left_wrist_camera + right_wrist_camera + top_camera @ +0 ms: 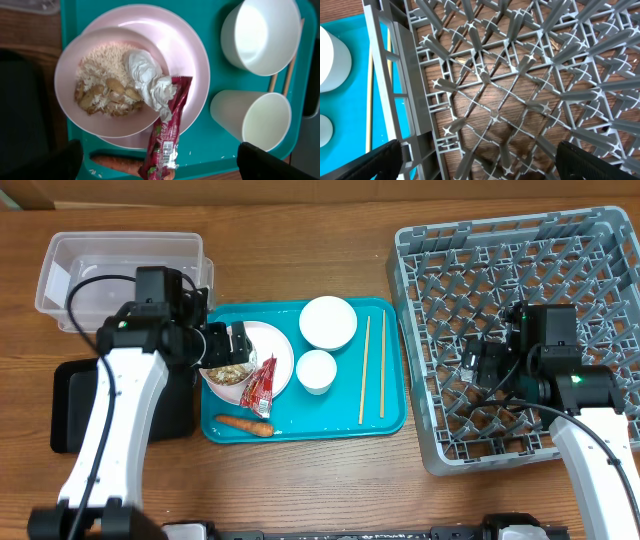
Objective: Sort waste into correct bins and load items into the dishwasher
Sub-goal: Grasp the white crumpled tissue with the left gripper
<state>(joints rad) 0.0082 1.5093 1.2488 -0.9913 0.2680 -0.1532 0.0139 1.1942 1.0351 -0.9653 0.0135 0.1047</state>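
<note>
surface: wooden table (300,490) | on it: clear tub (120,252), black tray (68,410), teal tray (320,415), grey dish rack (450,260)

The teal tray (310,420) holds a pale pink plate (191,55), white bowl (328,322) and red wrapper (170,131). At three o'clock, the grey rack (412,310) is latticed.

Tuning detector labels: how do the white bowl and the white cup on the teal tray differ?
The bowl is wider across the rim than the cup. In the overhead view the bowl sits above the cup. In the left wrist view the cup looks deeper for its width than the bowl. Both are white, empty, upright, on the teal tray between the plate and the chopsticks.
</note>
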